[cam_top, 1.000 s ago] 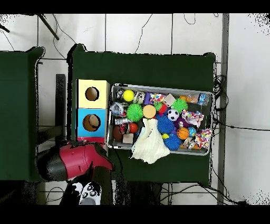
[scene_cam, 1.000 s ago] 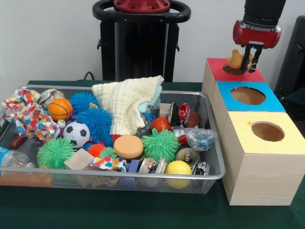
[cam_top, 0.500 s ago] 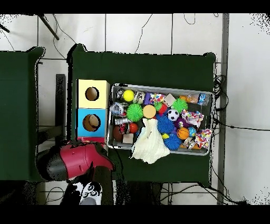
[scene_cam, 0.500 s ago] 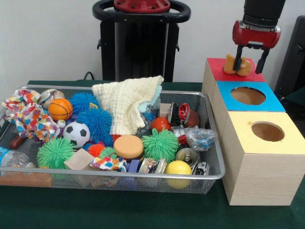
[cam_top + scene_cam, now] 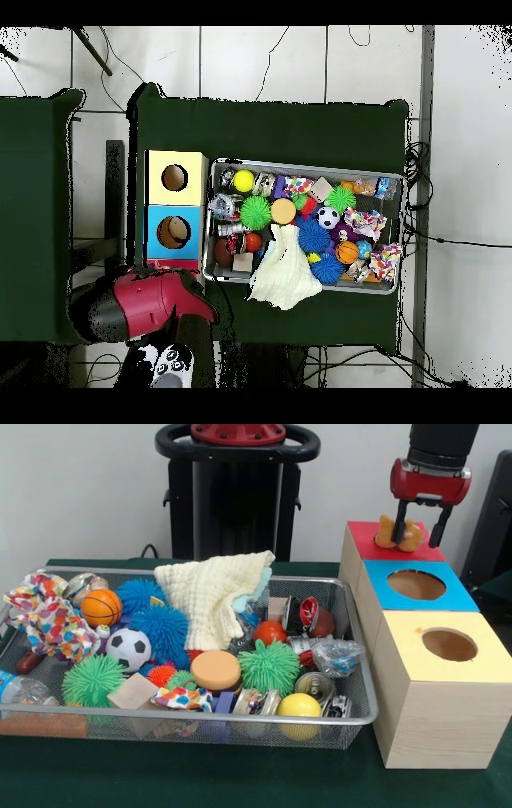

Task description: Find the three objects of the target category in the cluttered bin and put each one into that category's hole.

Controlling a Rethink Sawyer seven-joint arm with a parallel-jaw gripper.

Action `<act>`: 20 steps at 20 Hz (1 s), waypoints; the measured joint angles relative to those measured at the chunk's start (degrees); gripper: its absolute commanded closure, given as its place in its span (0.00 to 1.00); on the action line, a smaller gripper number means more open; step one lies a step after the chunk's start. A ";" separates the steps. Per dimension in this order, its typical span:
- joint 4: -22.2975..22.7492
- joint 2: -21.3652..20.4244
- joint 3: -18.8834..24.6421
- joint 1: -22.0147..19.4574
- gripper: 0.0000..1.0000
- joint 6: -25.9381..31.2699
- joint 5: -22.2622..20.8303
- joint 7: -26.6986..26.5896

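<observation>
The gripper hangs over the red-topped box, its two dark fingers spread apart — one on each side of a tan, lumpy toy that sits on the red top at the hole. Whether the fingers touch the toy cannot be told; they are not pressed in on it. From overhead, the red arm covers that box, and the toy is hidden.

The cluttered bin — a wide, shallow silver mesh basket — stands on the green counter just beside the row of boxes. It is packed full: a cream knitted cloth draped over its far rim, blue spiky balls, green spiky balls, a small basketball, a soccer ball, an orange disc, a yellow ball, crushed cans and patterned fabric. Next in the row come the blue-topped box and the yellow-topped box, each with a round hole.
</observation>
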 measured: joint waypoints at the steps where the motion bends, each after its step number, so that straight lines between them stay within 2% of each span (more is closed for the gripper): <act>1: 0.00 0.00 -0.02 0.02 0.00 0.00 0.00 0.00; 10: 0.02 -0.12 -0.64 1.06 0.00 0.00 0.01 0.00; 20: 0.07 -2.41 -0.69 1.08 0.00 0.00 0.14 0.00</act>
